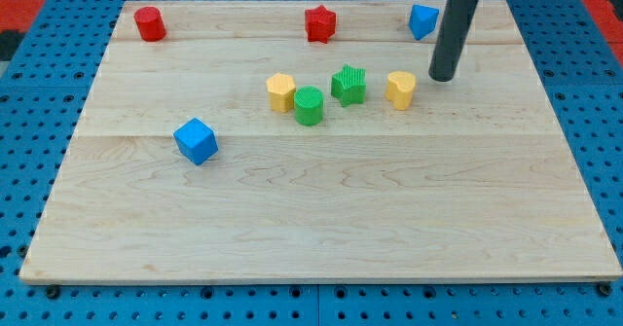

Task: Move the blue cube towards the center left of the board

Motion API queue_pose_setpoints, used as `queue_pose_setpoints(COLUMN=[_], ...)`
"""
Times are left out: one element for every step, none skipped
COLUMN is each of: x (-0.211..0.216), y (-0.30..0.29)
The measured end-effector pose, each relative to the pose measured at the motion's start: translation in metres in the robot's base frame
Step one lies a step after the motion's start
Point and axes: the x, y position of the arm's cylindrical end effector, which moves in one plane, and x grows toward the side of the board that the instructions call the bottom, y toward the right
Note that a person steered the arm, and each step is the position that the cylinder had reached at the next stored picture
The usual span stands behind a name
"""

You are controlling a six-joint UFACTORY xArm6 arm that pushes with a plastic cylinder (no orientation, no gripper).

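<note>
Loose blocks on the wooden counter [321, 238]

A red cylinder [149, 23] and red star [320, 22] sit along the view's top, another blue block [422, 20] further right; mid-board run a yellow block [280, 91], green cylinder [309, 105], green star [348, 85] and second yellow block [399, 89].

My tip [443, 77] touches the light wooden board [321, 219] near the view's top right, just beside the yellow block [400, 89] and a little below the blue block [422, 20] at the top edge. The blue cube [196, 140] sits by itself on the view's left side, well apart from my tip. In the middle are a yellow hexagon block [280, 91], a green round cylinder [309, 105] and a green star block [348, 85], and along the top are a red cylinder [149, 23] and a red star block [320, 23].
</note>
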Motion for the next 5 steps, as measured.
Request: queue_pose_setpoints(x=[0.000,-0.009,-0.022,-0.022,-0.025], y=[0.000,-0.002,-0.004,-0.017,-0.045])
